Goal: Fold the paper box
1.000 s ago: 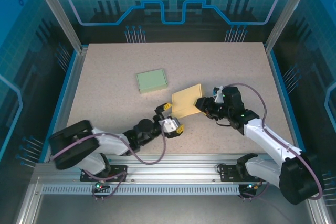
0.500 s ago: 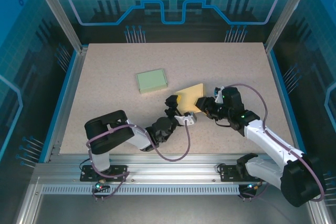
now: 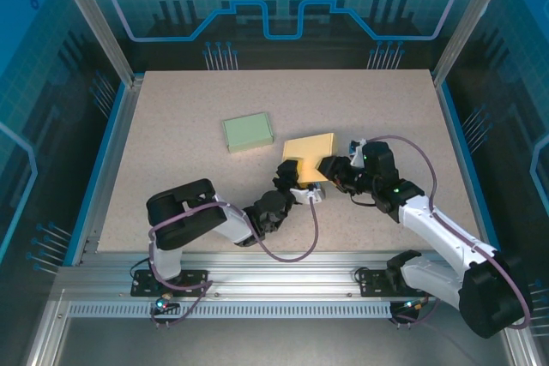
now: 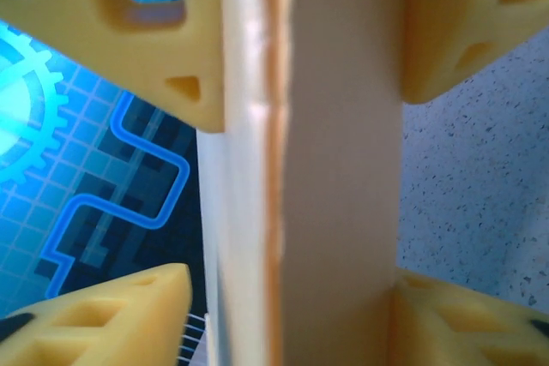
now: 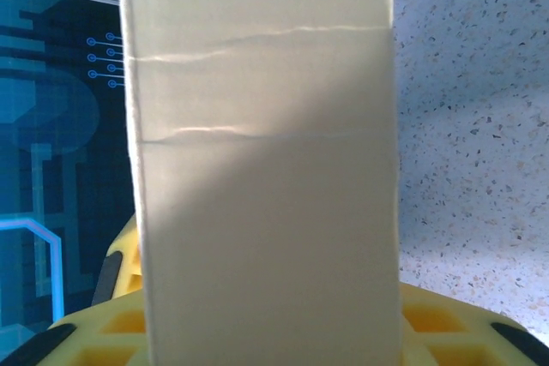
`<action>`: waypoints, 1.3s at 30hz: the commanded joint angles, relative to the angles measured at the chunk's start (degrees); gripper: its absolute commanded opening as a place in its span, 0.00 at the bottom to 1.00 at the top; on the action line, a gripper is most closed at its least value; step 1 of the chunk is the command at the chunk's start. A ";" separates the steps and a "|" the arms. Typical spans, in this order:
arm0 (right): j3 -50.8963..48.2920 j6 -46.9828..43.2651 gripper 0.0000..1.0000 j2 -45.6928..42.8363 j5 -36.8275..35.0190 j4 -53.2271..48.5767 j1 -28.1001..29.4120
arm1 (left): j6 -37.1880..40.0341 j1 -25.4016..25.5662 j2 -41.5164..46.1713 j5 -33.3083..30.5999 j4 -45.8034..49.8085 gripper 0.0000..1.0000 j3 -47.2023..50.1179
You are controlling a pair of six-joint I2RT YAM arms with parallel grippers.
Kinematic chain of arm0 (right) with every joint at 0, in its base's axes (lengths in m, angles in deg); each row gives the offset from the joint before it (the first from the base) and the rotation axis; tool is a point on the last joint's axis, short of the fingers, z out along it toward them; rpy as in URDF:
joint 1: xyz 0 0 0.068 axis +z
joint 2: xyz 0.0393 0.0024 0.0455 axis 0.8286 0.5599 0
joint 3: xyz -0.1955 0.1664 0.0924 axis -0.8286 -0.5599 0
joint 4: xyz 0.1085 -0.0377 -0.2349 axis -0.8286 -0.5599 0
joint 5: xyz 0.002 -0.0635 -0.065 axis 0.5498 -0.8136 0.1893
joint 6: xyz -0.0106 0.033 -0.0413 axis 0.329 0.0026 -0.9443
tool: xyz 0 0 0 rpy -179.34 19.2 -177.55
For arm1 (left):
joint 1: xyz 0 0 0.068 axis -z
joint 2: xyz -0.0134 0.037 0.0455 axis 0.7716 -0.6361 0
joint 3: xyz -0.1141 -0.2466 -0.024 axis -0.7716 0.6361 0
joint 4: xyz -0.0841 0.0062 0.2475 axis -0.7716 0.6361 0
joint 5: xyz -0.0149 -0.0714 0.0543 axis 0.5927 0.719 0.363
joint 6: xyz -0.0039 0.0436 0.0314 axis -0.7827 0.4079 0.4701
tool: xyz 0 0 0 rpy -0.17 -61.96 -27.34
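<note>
Left gripper (image 3: 292, 173) stands at the near-left corner of the flat pale-yellow paper box (image 3: 309, 153), just right of centre in the overhead view. In its wrist view the jaws straddle the box edge, partly drawn in. One pad touches the paper and the other sits just beside it, so a firm clamp cannot be confirmed. Right gripper (image 3: 328, 166) is clamped on the near-right corner, the panel rising from between its fingers in its own view. Assessment: the box is light, thin card, stiff only between its creases, easily dented or torn, and likely slick against the pads. Hold is best taken at edges and corners clear of the fold lines, with modest pressure. Against the frame a second earlier, the left arm has swung in from the lower left, where its jaws stood wide and short of the box. The box has turned from a diamond set to a squarer one. The right gripper is unmoved, as is the pale green flat box (image 3: 248, 133), up-left on the speckled beige tabletop (image 3: 171, 109).
</note>
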 commanded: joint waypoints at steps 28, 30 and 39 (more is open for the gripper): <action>7.85 -9.22 1.00 0.16 -0.40 -14.83 -3.73 | -21.23 -2.85 33.01 18.15 59.93 0.10 0.23; 8.53 -10.09 1.00 -0.22 -0.05 -15.64 -4.44 | -22.00 -3.22 33.88 19.60 64.58 0.09 -0.95; 13.26 -15.69 1.00 0.17 -1.04 -21.88 -6.19 | -26.52 -7.36 30.54 30.26 84.25 0.09 -9.49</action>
